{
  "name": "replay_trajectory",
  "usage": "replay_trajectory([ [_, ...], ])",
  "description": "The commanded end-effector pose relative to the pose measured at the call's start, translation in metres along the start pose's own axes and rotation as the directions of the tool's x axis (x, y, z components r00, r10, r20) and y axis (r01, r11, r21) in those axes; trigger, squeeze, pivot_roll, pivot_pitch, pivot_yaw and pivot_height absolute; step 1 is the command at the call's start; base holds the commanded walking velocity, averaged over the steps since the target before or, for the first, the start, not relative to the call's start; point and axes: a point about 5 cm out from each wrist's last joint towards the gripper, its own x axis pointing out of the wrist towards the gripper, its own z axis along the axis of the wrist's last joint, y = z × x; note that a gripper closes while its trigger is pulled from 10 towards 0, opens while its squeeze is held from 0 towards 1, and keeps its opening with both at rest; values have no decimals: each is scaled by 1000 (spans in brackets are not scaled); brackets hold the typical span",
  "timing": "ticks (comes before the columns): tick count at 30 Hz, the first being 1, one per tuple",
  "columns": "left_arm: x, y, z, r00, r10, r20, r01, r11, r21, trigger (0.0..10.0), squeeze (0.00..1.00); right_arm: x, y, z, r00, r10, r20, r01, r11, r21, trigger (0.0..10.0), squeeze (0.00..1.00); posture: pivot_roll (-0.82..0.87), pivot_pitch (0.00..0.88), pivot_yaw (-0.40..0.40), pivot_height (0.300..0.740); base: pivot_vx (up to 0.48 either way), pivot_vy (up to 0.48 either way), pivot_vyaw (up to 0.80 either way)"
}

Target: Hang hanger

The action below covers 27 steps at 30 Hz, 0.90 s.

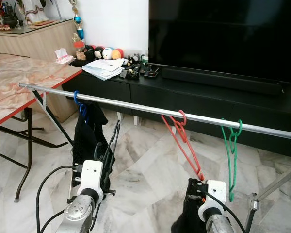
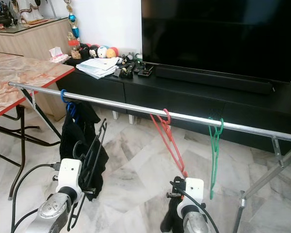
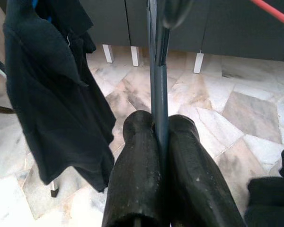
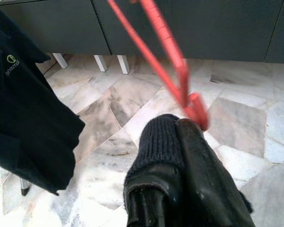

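Left claw (image 3: 161, 142) clamped around black hanger (image 2: 93, 150), long axis upright.

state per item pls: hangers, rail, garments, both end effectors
Black hanger: off the rail, clamped in left end effector.
Red hanger: hooked on rail, tilted.
Green hanger: hooked on rail, hanging straight.
Blue hanger: on rail, carrying black shirt.
Right end effector: shut on dark cloth.
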Motion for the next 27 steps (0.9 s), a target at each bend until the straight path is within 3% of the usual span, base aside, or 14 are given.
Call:
replay_trajectory([
  [1, -2, 4, 1, 1000, 13, 1, -13, 1000, -7, 10000, 0, 3, 3, 7, 1000, 2, 26, -3, 1000, 10, 10000, 0, 49, 0, 48, 740, 0, 480, 0],
  [17, -3, 3, 0, 1000, 7, -1, -7, 1000, -15, 10000, 0, 6, 5, 10, 1000, -1, 15, 1, 1000, 3, 10000, 0, 55, 1, 39, 740, 0, 477, 0],
  [27, -3, 2, 0, 1000, -15, -1, 15, 1000, 0, 10000, 0, 8, 4, 7, 1000, -14, -11, 14, 1000, 3, 10000, 0, 54, 2, 43, 740, 0, 0, -640],
])
